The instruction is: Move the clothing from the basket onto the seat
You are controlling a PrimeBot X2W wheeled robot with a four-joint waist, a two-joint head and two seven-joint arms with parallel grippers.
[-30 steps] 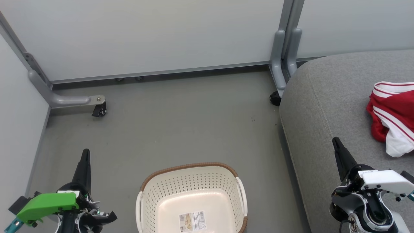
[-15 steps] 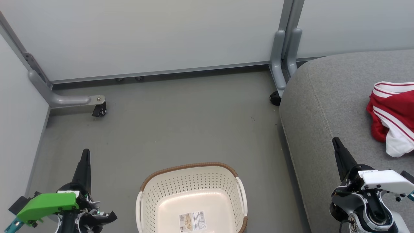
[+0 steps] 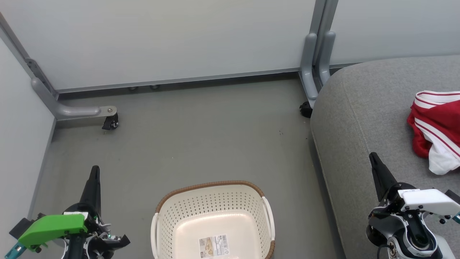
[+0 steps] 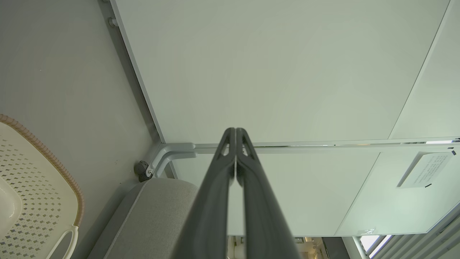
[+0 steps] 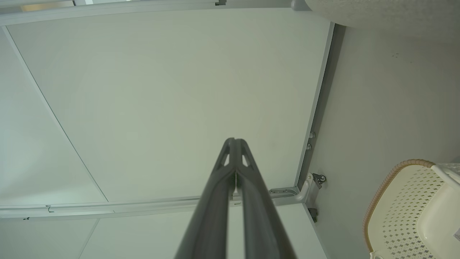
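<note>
The cream perforated basket with a brown rim stands on the floor at the bottom centre, holding just a paper label. It also appears in the left wrist view and the right wrist view. Red clothing with white stripes lies bunched on the grey seat at the right edge. My left gripper is shut and empty, left of the basket; in its wrist view its fingers meet. My right gripper is shut and empty over the seat's front part, left of the clothing, fingers pressed together.
Pale partition panels close off the back and left. Their grey feet with castors stand at the left and beside the seat's corner. Grey floor stretches between the panels, the basket and the seat.
</note>
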